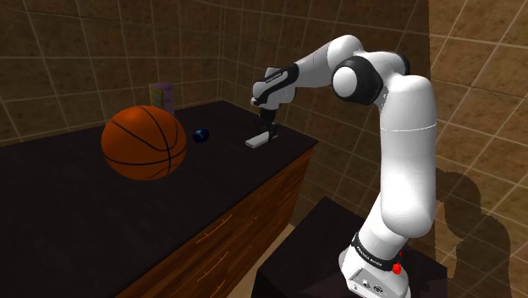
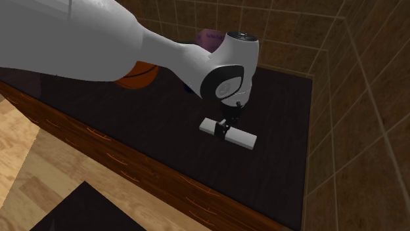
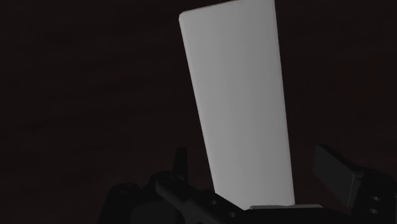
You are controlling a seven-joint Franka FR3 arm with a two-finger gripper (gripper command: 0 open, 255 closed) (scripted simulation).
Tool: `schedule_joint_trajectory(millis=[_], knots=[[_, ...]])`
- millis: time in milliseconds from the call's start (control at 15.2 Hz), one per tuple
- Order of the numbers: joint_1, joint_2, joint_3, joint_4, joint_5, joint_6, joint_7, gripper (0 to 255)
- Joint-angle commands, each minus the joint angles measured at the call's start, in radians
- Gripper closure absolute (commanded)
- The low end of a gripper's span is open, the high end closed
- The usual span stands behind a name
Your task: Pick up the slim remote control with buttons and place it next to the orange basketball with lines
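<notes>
The gripper [image 1: 266, 129] points straight down over the slim white remote control [image 3: 238, 102]. Its fingers [image 3: 336, 173] stand apart on either side with a gap at each, so nothing is clasped. The remote lies flat beneath the hand on the dark table top [image 1: 76, 220]. Farther from the hand sits a small dark blue ball [image 1: 200, 135]. Beyond that is the orange basketball [image 1: 144, 142], well apart from the remote, and a purple box [image 1: 162, 95] stands behind it.
</notes>
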Motion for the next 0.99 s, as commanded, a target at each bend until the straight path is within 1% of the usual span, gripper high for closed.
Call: schedule_joint_trajectory(millis=[0, 462, 528, 924], knots=[[-0.004, 0.014, 0.004, -0.003, 0.008, 0.016, -0.006, 0], [-0.004, 0.014, 0.004, -0.003, 0.008, 0.016, -0.006, 0], [-0.004, 0.014, 0.004, -0.003, 0.008, 0.016, -0.006, 255], [-0.004, 0.015, 0.004, -0.003, 0.008, 0.016, -0.006, 255]])
